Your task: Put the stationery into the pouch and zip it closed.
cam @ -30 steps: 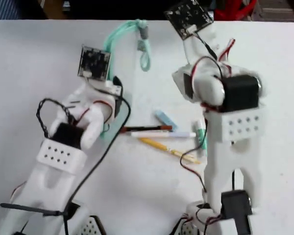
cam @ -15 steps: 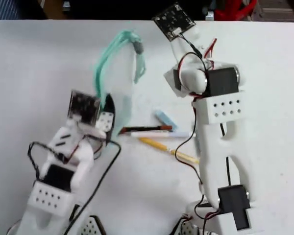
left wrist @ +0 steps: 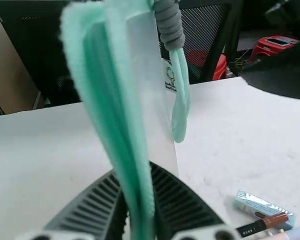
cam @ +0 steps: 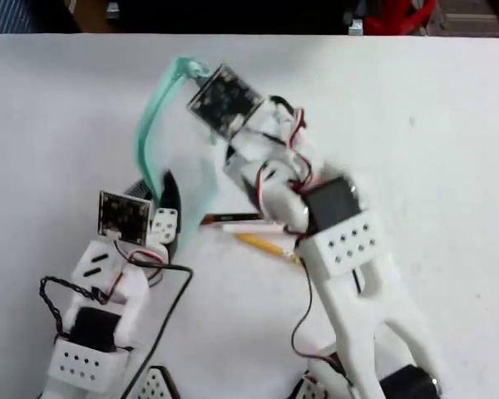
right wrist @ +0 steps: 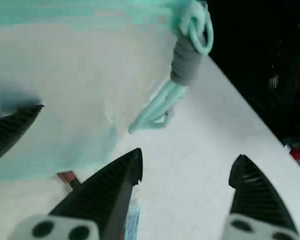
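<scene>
The left claw [left wrist: 137,187] is clamped on an edge of the mint-green pouch [left wrist: 117,100], which stands on the counter [cam: 432,125]. The right claw [right wrist: 187,162] gapes wide beside the pouch's cord [right wrist: 160,107]. The pens [cam: 237,219] lie beside the pouch.

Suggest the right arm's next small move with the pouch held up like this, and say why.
Probably ease the open right tool forward onto the grey pull and close on it. The left tool is shut on the pouch, holding it upright, while the pencil and pen lie on the table, so the pouch likely needs opening first.
</scene>
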`<move>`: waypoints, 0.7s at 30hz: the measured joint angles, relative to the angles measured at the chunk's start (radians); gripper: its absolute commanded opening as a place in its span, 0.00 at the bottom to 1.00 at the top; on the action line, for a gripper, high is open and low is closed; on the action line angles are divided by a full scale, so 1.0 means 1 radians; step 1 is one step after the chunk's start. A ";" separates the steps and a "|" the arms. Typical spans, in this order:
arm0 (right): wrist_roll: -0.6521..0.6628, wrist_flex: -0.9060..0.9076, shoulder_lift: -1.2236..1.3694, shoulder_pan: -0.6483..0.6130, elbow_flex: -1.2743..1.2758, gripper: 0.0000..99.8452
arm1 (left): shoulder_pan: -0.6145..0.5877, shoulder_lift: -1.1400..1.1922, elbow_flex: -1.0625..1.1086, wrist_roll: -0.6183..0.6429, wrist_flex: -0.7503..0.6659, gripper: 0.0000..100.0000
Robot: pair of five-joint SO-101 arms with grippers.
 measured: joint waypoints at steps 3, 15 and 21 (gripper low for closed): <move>0.031 -0.118 0.009 -0.032 0.052 0.26 | 0.000 0.000 0.000 0.000 0.000 0.02; 0.012 -0.207 0.245 -0.035 -0.158 0.25 | 0.000 0.000 0.000 0.000 0.000 0.02; 0.012 -0.207 0.371 -0.032 -0.267 0.25 | 0.000 0.000 0.000 0.000 0.000 0.02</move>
